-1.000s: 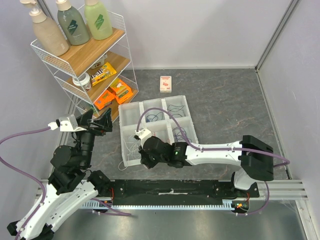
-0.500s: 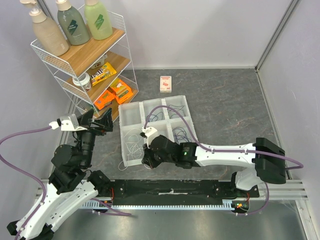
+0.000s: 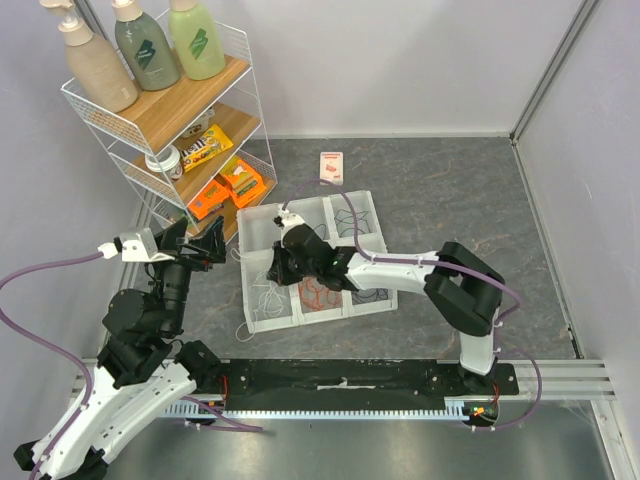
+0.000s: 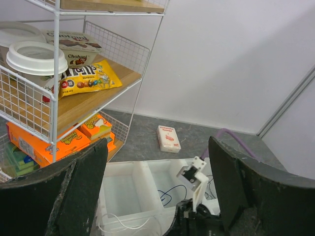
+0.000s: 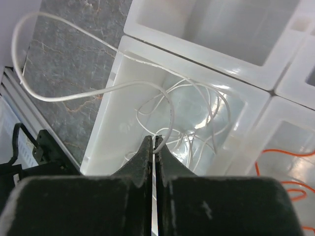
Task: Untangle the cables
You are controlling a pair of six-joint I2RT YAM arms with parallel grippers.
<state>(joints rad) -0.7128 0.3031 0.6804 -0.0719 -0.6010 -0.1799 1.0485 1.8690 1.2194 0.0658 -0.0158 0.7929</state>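
Note:
A white divided tray (image 3: 366, 202) holds the cables. A white cable (image 3: 260, 296) lies bunched in the front left compartment, and one loop (image 5: 34, 93) hangs out over the tray's left wall. An orange-red cable (image 3: 322, 292) lies in the front middle compartment and also shows in the right wrist view (image 5: 288, 160). A blue cable (image 4: 170, 194) lies in a back compartment. My right gripper (image 5: 154, 143) is shut on a strand of the white cable (image 5: 169, 109), above the front left compartment (image 3: 277, 272). My left gripper (image 4: 158, 189) is open and empty, held up left of the tray (image 3: 203, 243).
A wire shelf rack (image 3: 150, 130) with bottles, snack packs and orange boxes stands at the back left, close to my left gripper. A small white box (image 3: 331, 166) lies behind the tray. Walls close in the back and the right side.
My right arm has swung from the tray's front edge back over the tray, uncovering the orange-red cable. It holds the white cable, pulled up from its compartment. The left arm has not moved.

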